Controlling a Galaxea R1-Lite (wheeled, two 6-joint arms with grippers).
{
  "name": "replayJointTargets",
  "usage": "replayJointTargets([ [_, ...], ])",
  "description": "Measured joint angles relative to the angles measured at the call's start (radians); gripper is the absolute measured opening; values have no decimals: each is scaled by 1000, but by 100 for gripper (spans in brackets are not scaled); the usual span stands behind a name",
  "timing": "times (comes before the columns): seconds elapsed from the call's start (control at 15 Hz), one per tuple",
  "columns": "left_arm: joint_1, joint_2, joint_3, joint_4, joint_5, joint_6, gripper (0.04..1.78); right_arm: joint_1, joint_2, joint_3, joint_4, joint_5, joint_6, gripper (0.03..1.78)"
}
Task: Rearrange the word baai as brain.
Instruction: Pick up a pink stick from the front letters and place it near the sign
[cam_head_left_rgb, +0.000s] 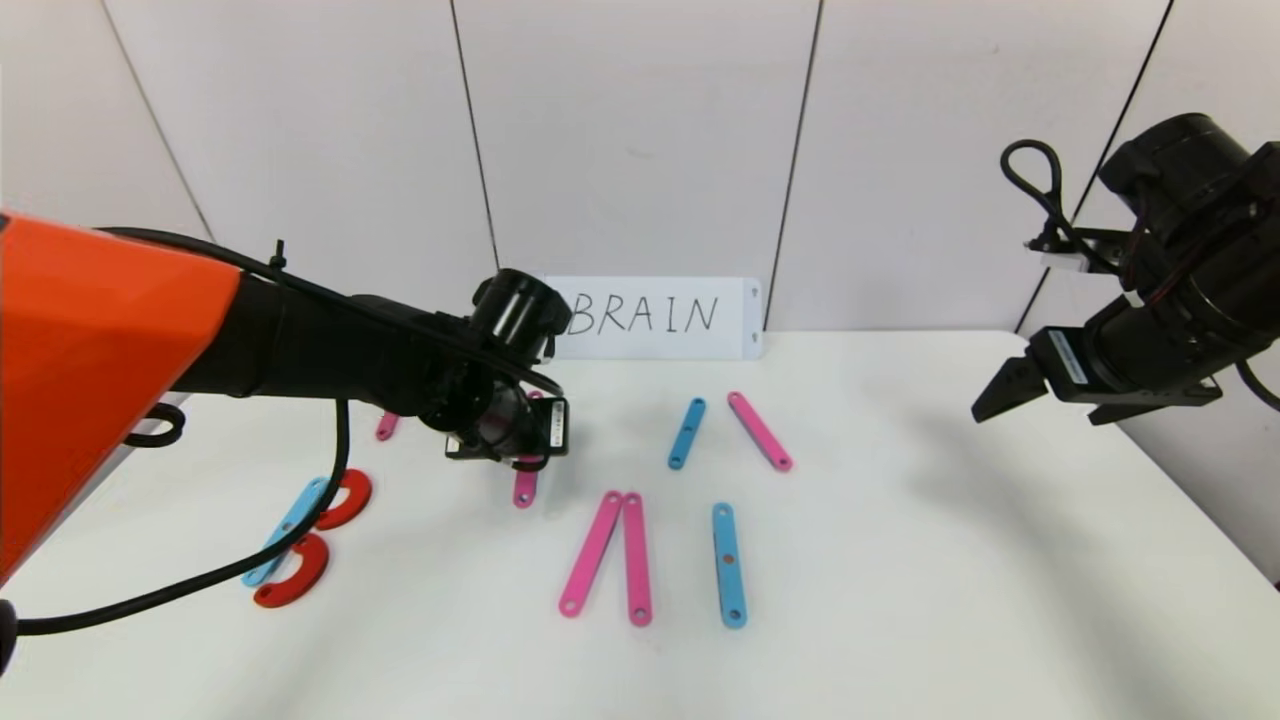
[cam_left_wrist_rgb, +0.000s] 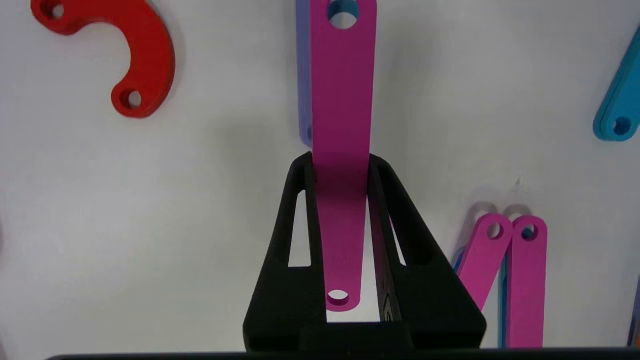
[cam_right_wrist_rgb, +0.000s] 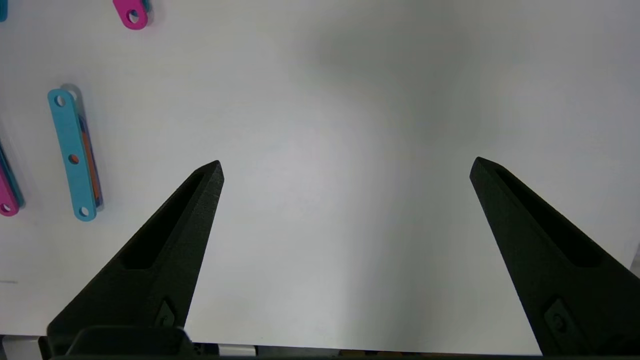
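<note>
With the left claw (cam_left_wrist_rgb: 341, 167) clamped across the pink strip (cam_left_wrist_rgb: 342, 100), which runs out ahead between its fingers, keep the strip level and lower it flat before releasing; right claw (cam_right_wrist_rgb: 345, 170) hangs open, idle.

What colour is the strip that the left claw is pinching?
Pink; the strip in the left gripper shows best in the left wrist view.
</note>
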Motion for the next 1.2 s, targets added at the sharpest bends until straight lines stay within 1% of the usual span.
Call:
replayJointTargets([
  [0.53,-10,160,-243,10,-4,54,30,-21,6,-5,-1,4,-1,172],
  [1.0,-42,269,-381,16,-4,73,30,-33,7,-8,-2,5,-1,172],
  [1.2,-57,294,-404,7,-4,73,30,-39,5,-9,-2,6,-2,172],
])
